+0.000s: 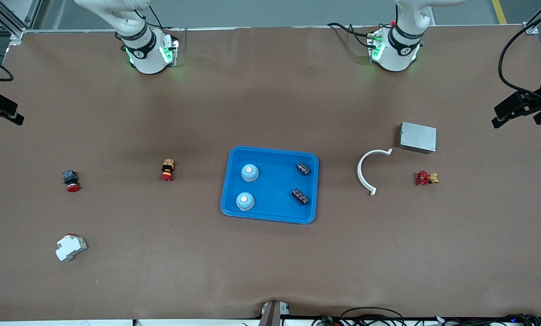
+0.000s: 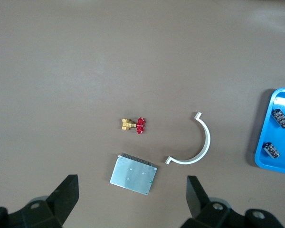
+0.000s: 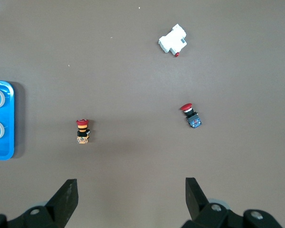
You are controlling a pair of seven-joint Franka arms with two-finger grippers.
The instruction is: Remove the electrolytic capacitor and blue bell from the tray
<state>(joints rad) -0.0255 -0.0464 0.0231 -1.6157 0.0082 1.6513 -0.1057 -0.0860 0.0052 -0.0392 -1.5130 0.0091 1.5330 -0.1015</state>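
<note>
At the middle of the brown table (image 1: 270,271) lies a shallow blue rectangular plastic tray (image 1: 270,155) holding all four task parts; two pale blue dome-shaped bells with cream buttons sit in the half toward the right arm's end, one bell (image 1: 249,172) farther from the front camera, the other bell (image 1: 245,201) nearer; two small dark cylindrical capacitors lie in the half toward the left arm's end, one capacitor (image 1: 303,169) farther from the camera, the other capacitor (image 1: 300,196) nearer; none of the four touches another.

Toward the left arm's end of the table rest a white curved plastic half-ring (image 1: 364,174), a grey metal box (image 1: 417,137) just beside the ring's upper tip, and a small brass valve with a red handwheel (image 1: 426,178) nearer the camera than the box; toward the right arm's end stand an orange-and-black push button with a red cap (image 1: 167,170), a blue-bodied push button with a red mushroom cap (image 1: 70,180), and, nearest the camera, a white plastic circuit breaker (image 1: 70,247).

Both arms wait, raised high near their bases; the left gripper (image 2: 133,199) hangs over the bare table by the metal box with its fingers (image 2: 66,197) spread wide and nothing between them; the right gripper (image 3: 131,199) hangs over the bare table by the orange-and-black button, fingers (image 3: 66,199) likewise spread wide, holding nothing.
</note>
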